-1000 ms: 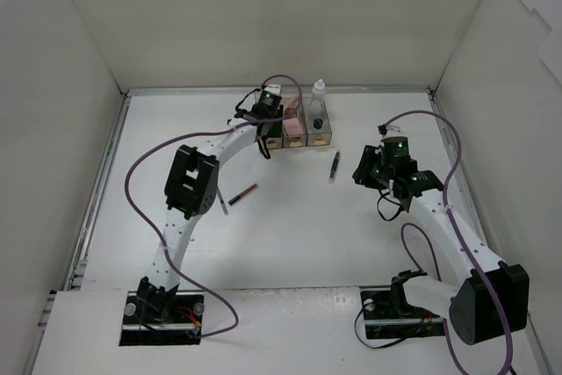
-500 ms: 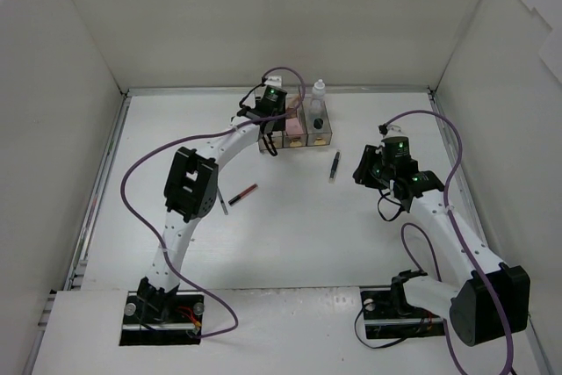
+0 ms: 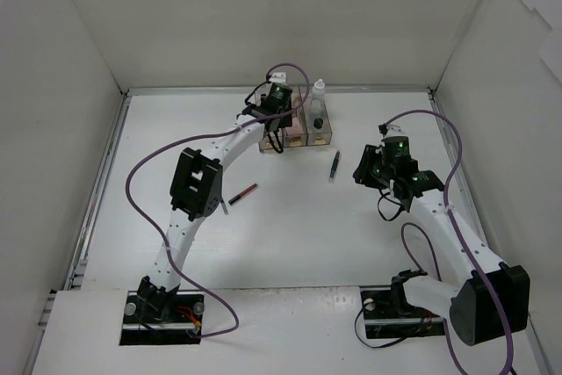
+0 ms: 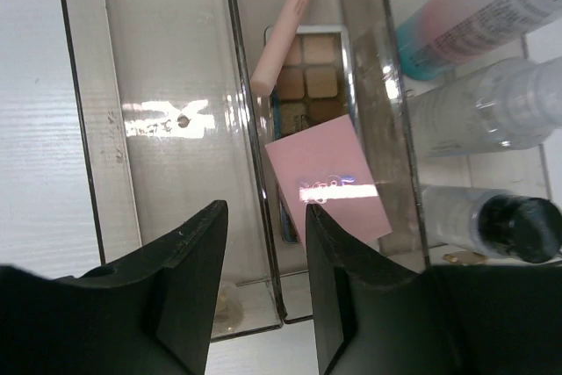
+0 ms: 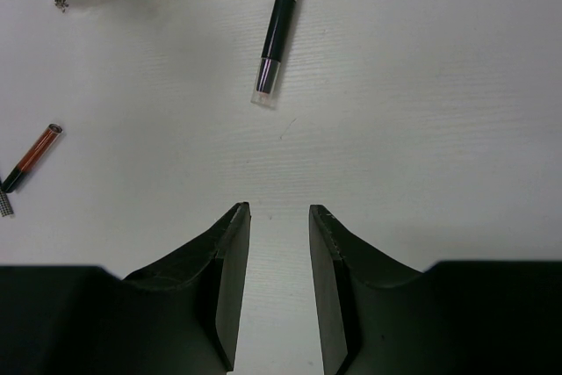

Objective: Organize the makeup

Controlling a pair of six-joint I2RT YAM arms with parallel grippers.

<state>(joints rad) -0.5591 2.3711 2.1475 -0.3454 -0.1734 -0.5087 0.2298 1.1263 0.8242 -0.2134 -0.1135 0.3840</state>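
Observation:
My left gripper (image 4: 266,217) (image 3: 279,133) hangs open over the clear three-compartment box (image 4: 88,129), with nothing between its fingers. In the middle compartment lie a brown eyeshadow palette (image 4: 307,76), a pink stick (image 4: 285,28) and a pink square pad (image 4: 329,177). The right compartment holds a white-blue bottle (image 4: 479,15) and a black-capped vial (image 4: 518,226). A black pencil (image 5: 278,31) (image 3: 335,166) lies on the table ahead of my right gripper (image 5: 279,210) (image 3: 364,171), which is open and empty. A red pencil (image 5: 31,157) (image 3: 243,193) lies further left.
The box's left compartment (image 4: 158,68) has nothing in it. A clear bottle (image 4: 492,111) lies between the white-blue bottle and the vial. White walls (image 3: 79,85) enclose the table on three sides.
My left wrist has shifted slightly right over the box. The right arm has not moved.

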